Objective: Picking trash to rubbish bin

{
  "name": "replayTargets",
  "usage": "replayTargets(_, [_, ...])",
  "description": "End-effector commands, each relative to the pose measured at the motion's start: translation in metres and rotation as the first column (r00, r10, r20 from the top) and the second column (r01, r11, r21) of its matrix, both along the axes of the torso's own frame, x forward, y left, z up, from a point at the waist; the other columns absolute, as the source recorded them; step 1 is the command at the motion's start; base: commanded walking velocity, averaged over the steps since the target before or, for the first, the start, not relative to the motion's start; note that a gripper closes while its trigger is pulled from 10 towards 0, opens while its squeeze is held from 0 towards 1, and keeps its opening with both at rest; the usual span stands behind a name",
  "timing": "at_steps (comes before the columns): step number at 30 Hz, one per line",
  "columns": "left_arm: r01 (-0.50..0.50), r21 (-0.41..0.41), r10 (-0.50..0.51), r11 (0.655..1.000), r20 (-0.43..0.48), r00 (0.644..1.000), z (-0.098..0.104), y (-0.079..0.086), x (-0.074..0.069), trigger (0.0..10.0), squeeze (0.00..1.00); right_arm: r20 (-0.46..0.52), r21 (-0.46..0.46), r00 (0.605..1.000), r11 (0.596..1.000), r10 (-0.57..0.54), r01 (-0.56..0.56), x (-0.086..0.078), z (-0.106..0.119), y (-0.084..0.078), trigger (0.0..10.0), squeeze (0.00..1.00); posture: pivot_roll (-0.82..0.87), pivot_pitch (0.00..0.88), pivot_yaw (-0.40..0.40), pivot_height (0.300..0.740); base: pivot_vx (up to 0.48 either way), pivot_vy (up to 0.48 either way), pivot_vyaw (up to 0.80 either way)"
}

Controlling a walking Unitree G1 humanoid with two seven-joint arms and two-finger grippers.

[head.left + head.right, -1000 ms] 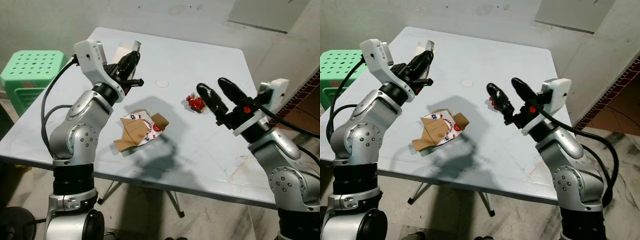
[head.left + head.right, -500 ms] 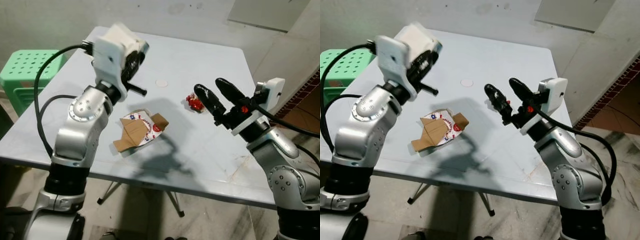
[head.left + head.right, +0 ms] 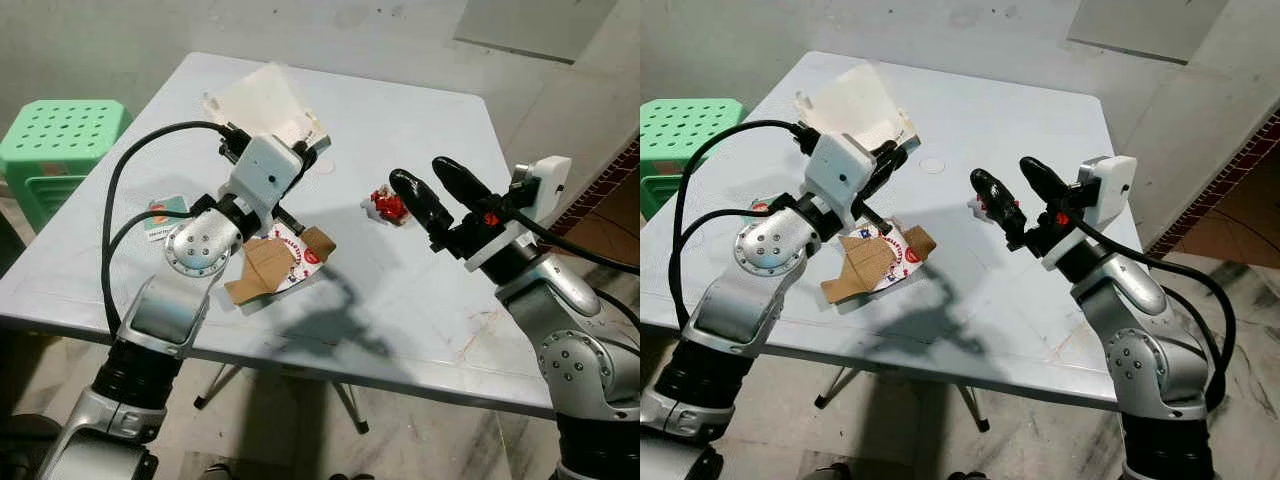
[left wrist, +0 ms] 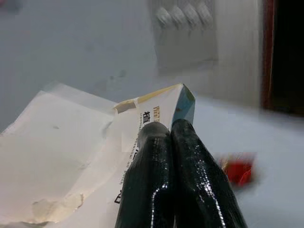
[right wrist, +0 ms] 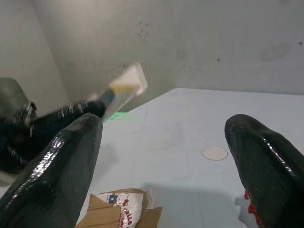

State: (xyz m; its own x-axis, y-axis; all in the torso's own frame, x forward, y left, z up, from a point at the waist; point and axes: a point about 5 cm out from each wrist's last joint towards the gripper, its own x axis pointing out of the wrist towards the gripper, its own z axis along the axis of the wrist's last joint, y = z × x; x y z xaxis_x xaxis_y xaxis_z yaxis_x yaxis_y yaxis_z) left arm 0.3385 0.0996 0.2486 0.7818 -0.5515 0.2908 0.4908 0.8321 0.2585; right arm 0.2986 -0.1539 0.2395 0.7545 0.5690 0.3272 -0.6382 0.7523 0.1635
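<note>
Pale, crumpled paper packaging is being held above the desk by the left gripper, its jaws clenched on the wrapper's edge. That is one piece of trash picked. The right gripper is hovering with jaws spread wide just beside a red candy wrapper, not touching it. A flattened cardboard carton is lying under the left arm, and a small green-and-orange packet and a round white disc are sitting on the desk as well. Judgement: early stage; several items are waiting, and no rubbish bin can be made out. A green stool is standing beside the desk.
</note>
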Motion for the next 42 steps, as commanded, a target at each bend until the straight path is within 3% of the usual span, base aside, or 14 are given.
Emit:
replayTargets(1, [0.007,-0.099,-0.010,0.995,-0.029,1.000,0.005,0.008,0.002,10.0,0.00,0.022,-0.006,1.000,1.000,-0.003,0.003,-0.001,0.005,-0.004,10.0,0.00,0.01,0.168,-0.108,0.740,0.000,0.000,0.00])
replayTargets(4, [0.026,-0.208,-0.037,0.978,-0.046,0.998,0.011,0.011,0.004,10.0,0.00,0.021,-0.006,1.000,1.000,-0.002,0.002,-0.001,0.005,-0.003,10.0,0.00,0.01,0.167,-0.110,0.740,0.000,0.000,0.00])
replayTargets(7, [0.055,-0.418,-0.091,0.907,-0.066,0.994,0.021,0.017,0.008,10.0,0.00,0.022,-0.004,1.000,1.000,0.002,-0.002,-0.001,0.005,-0.003,10.0,0.00,0.01,0.165,-0.113,0.740,0.000,0.000,0.00])
replayTargets(12, [0.060,-0.381,-0.080,0.923,-0.037,0.996,0.023,0.013,0.009,10.0,0.00,0.024,-0.002,1.000,1.000,0.007,-0.007,-0.001,0.006,-0.002,10.0,0.00,0.01,0.161,-0.114,0.740,0.000,0.000,0.00])
replayTargets(15, [0.079,-0.285,-0.090,0.955,-0.026,0.996,0.016,0.008,0.006,10.0,0.00,0.025,-0.003,1.000,1.000,0.008,-0.008,-0.001,0.006,-0.002,10.0,0.00,0.01,0.162,-0.112,0.740,0.000,0.000,0.00])
replayTargets(17, [0.128,-0.098,-0.129,0.987,0.001,0.992,0.006,0.001,-0.001,10.0,0.00,0.025,-0.005,1.000,1.000,0.009,-0.008,-0.001,0.007,-0.002,10.0,0.00,0.01,0.161,-0.113,0.740,0.000,0.000,0.00])
replayTargets(18, [0.128,-0.098,-0.129,0.987,0.001,0.992,0.006,0.001,-0.001,10.0,0.00,0.025,-0.005,1.000,1.000,0.009,-0.008,-0.001,0.007,-0.002,10.0,0.00,0.01,0.161,-0.113,0.740,0.000,0.000,0.00])
replayTargets(21, [0.189,0.120,-0.196,0.975,0.049,0.979,-0.001,-0.006,-0.008,10.0,0.00,0.022,-0.005,1.000,1.000,0.014,-0.014,-0.002,0.006,-0.003,10.0,0.00,0.02,0.162,-0.113,0.740,0.000,0.000,0.00])
replayTargets(23, [0.195,0.157,-0.206,0.968,0.058,0.977,-0.002,-0.006,-0.009,10.0,0.00,0.021,-0.004,1.000,1.000,0.016,-0.016,-0.002,0.006,-0.003,10.0,0.00,0.02,0.163,-0.114,0.740,0.000,0.000,0.00])
replayTargets(25, [0.230,0.331,-0.280,0.915,0.113,0.953,-0.006,-0.013,-0.014,10.0,0.00,0.017,-0.009,0.999,0.999,0.035,-0.035,-0.002,0.006,-0.001,10.0,0.00,0.02,0.164,-0.115,0.740,0.000,0.000,0.00])
replayTargets(30, [0.245,0.450,-0.351,0.859,0.168,0.921,-0.008,-0.019,-0.020,10.0,0.00,0.016,-0.007,0.999,0.999,0.050,-0.050,-0.002,0.006,0.001,10.0,0.00,0.02,0.168,-0.118,0.740,0.000,0.000,0.00])
replayTargets(31, [0.240,0.531,-0.392,0.813,0.195,0.899,-0.010,-0.023,-0.024,10.0,0.00,0.013,-0.009,0.998,0.999,0.054,-0.053,-0.002,0.006,0.001,10.0,0.00,0.03,0.172,-0.119,0.740,0.000,0.000,0.00])
replayTargets(37, [0.231,0.618,-0.459,0.752,0.239,0.856,-0.011,-0.025,-0.028,10.0,0.00,0.005,-0.012,0.997,0.997,0.075,-0.075,-0.002,0.006,0.002,10.0,0.00,0.02,0.177,-0.117,0.740,0.000,0.000,0.00])
replayTargets(42, [0.246,0.619,-0.495,0.746,0.268,0.827,-0.005,-0.026,-0.033,10.0,0.00,-0.005,-0.011,0.993,0.993,0.118,-0.118,-0.005,0.007,0.004,10.0,0.00,0.02,0.184,-0.115,0.740,0.000,0.000,0.00])
